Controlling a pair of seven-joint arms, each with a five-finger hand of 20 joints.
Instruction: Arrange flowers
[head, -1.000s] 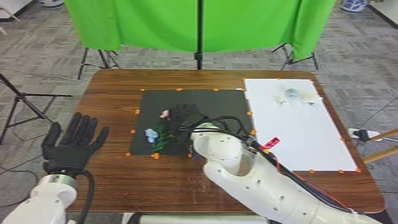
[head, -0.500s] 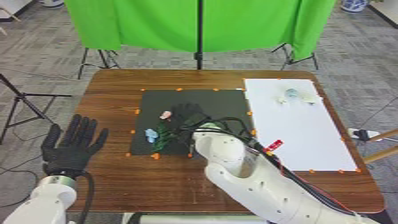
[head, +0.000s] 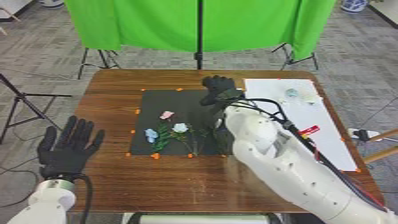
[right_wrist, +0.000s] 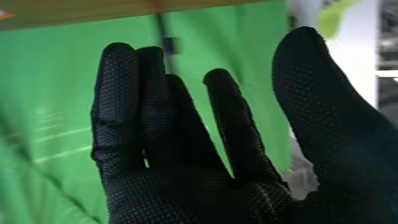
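Black-gloved right hand (right_wrist: 187, 195), fingers (right_wrist: 117, 95) straight, green curtain (right_wrist: 53, 100) behind

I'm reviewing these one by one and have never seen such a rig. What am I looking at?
It is a robot with two white arms, each ending in a black-gloved robot hand. The head view looks forward and down on a brown table; the right wrist view looks along the right robot hand from its own wrist. Pink, blue and white flowers lie on a black mat; small pale pieces, probably flowers, lie on a white sheet. The left robot hand is open too; neither holds anything.
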